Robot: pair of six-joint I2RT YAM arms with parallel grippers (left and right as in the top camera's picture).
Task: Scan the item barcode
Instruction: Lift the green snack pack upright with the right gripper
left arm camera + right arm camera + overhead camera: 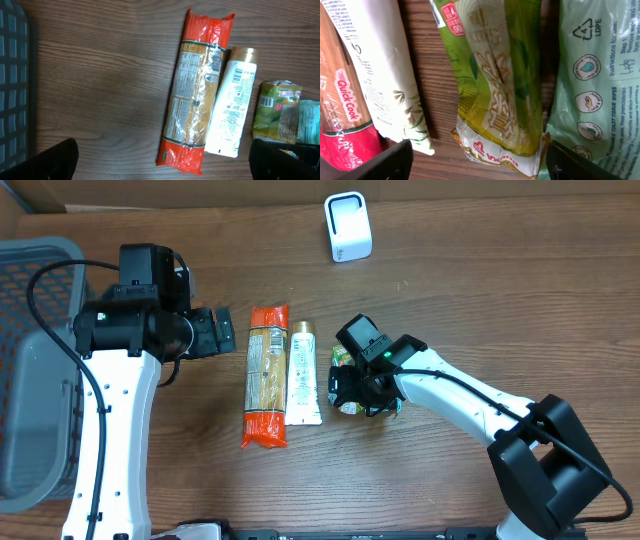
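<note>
Right gripper (479,148): fingers spread wide, astride green pouch (495,75), which lies flat on table (480,300) between them; contact unclear. Wipes pack (600,75) against pouch on one side, tube (380,75) beside it on the other, then pasta (267,375). Left gripper (225,330) beyond pasta, fingers wide apart, empty. Scanner (348,226) at far edge, well apart.

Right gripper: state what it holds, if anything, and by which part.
Nothing is held. The right gripper stands open astride the green packet, its fingers clear of both sides. The left gripper is open and empty.
</note>
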